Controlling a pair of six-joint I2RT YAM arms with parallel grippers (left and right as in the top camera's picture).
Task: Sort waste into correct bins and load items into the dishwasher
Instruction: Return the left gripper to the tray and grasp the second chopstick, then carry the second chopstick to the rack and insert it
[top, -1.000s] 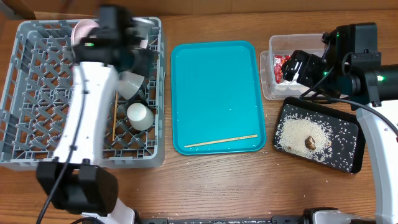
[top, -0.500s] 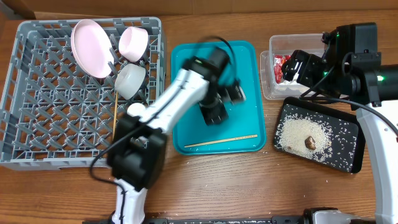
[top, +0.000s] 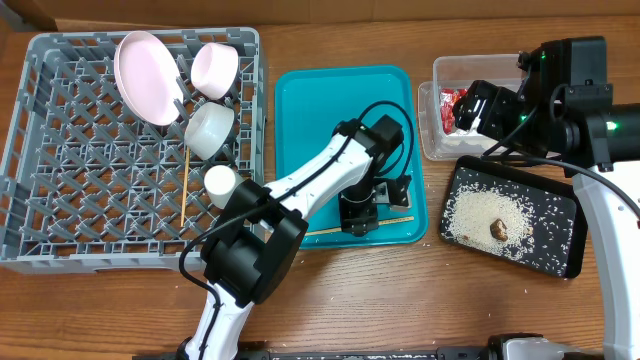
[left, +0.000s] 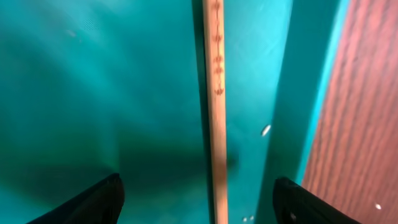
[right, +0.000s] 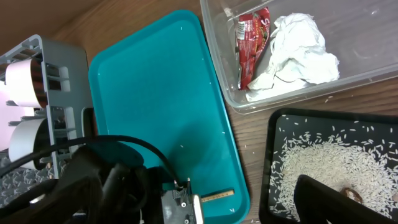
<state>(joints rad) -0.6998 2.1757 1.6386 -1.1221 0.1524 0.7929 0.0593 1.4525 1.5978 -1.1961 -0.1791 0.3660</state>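
Lowering onto chopstick (left: 216, 124) since last frame; left jaws spread astride it | right jaws: cannot tell

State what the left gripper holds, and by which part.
Nothing: the left gripper is open, fingers either side of the chopstick on the teal tray.

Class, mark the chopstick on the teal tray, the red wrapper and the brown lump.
chopstick (left: 216, 143), left wrist view, middle of its shaft.
red wrapper (right: 248, 53), right wrist view, its middle.
brown lump (top: 497, 229), overhead view, its centre.
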